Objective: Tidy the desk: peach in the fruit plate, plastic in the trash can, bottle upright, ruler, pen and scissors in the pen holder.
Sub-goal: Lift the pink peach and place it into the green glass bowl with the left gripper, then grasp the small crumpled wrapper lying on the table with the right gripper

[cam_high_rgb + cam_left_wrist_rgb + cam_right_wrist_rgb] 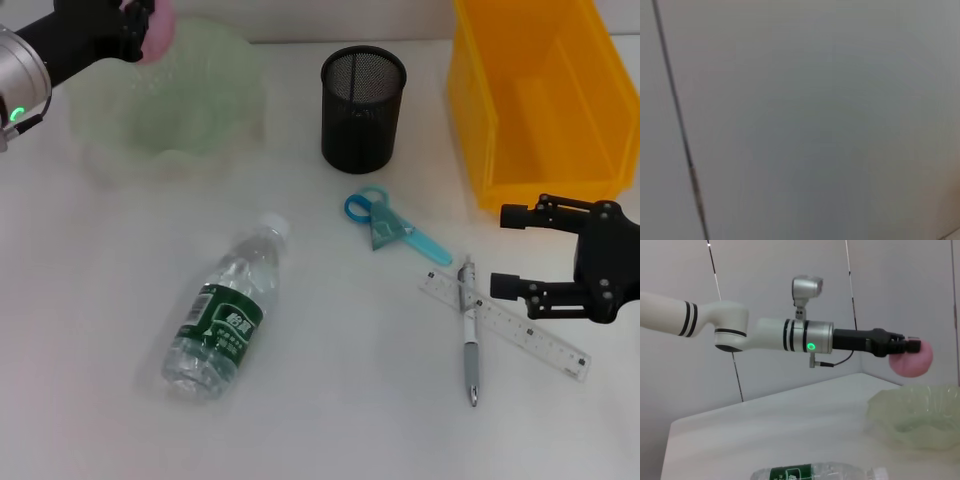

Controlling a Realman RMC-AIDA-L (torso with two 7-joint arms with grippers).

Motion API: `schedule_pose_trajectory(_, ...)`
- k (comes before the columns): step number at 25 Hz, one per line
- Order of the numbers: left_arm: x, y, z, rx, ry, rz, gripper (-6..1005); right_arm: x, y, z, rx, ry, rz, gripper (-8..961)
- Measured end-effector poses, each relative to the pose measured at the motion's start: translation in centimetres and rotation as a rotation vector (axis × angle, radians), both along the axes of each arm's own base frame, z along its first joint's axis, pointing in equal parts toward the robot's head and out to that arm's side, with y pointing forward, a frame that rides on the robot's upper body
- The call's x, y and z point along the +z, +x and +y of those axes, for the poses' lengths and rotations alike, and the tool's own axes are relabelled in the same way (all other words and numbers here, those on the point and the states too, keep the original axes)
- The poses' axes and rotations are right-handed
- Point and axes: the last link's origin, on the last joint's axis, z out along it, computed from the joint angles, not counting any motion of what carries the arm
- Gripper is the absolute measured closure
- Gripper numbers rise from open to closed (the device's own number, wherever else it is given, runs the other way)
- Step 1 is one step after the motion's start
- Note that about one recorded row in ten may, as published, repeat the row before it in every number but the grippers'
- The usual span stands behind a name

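A: Head view: left claw (140, 30) grips the pink peach (160, 35) over the green fruit plate's (100, 150) far rim!
B: Right wrist view adds the gap, with the peach (912, 360) hanging clear above the plate (915, 415). Right claw (505, 250) spread wide, hovering beside the ruler (520, 328) and pen (468, 345).

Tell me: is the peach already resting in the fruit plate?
No. The left gripper holds the peach above the plate.

Pen holder (363, 108): black metal mesh, matt. Bottle (225, 313): clear glossy plastic. Bin (540, 95): smooth yellow plastic. Fruit plate (165, 95): translucent green.
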Motion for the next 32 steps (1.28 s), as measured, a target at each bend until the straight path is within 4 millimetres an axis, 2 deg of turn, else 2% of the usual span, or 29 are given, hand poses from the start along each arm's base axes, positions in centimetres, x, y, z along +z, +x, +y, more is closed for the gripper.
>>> schedule_pose_trajectory(6, -0.1, -0.5, 0.3, 0.052, 0.035, -0.022, 852, 0.0, -0.1, 0.1, 0.003, 0.000, 0.001, 131)
schedule_pose_trajectory(14, -0.2, -0.4, -1.0, 0.012, -0.015, -0.100, 733, 0.2, 0.0, 0.1, -0.012, 0.016, 0.017, 132)
schedule_pose_trajectory(16, -0.3, 0.0, -2.4, -0.052, -0.073, -0.167, 627, 0.6, 0.0, 0.2, -0.027, 0.032, 0.036, 132)
schedule_pose_trajectory(18, -0.3, 0.0, -2.4, -0.052, -0.073, -0.167, 520, 1.1, 0.0, 0.3, -0.064, 0.037, 0.060, 132)
schedule_pose_trajectory(19, -0.3, 0.3, -3.2, -0.098, -0.103, -0.194, 467, 1.5, 0.0, 0.4, -0.090, 0.027, 0.066, 132)
schedule_pose_trajectory(20, -0.3, 0.3, -3.2, -0.098, -0.103, -0.194, 428, 1.9, 0.0, 0.6, -0.118, 0.018, 0.070, 132)
schedule_pose_trajectory(21, -0.3, 0.9, -6.1, -0.236, -0.188, -0.242, 388, 2.6, -0.1, 0.9, -0.147, 0.009, 0.066, 132)
schedule_pose_trajectory(22, -0.5, 0.9, -7.6, -0.289, -0.235, -0.245, 349, 4.0, -0.6, 1.5, -0.198, -0.008, 0.052, 132)
schedule_pose_trajectory(23, -0.5, 0.9, -7.6, -0.289, -0.235, -0.245, 309, 4.0, -0.6, 1.5, -0.198, -0.008, 0.052, 132)
schedule_pose_trajectory(25, -1.2, 0.2, -11.4, -0.405, -0.363, -0.208, 253, 5.7, -1.4, 2.0, -0.237, -0.015, 0.030, 132)
schedule_pose_trajectory(27, -1.6, -0.2, -12.6, -0.433, -0.402, -0.187, 220, 8.2, -3.2, 3.1, -0.326, -0.024, -0.023, 132)
schedule_pose_trajectory(28, -2.0, -0.7, -13.4, -0.438, -0.432, -0.174, 203, 8.2, -3.2, 3.1, -0.326, -0.024, -0.023, 132)
schedule_pose_trajectory(31, -2.5, -1.2, -14.3, -0.426, -0.471, -0.164, 170, 9.9, -5.5, 4.3, -0.437, -0.060, -0.118, 133)
schedule_pose_trajectory(32, -2.7, -1.4, -14.5, -0.420, -0.478, -0.163, 170, 10.3, -7.2, 5.0, -0.513, -0.085, -0.204, 133)
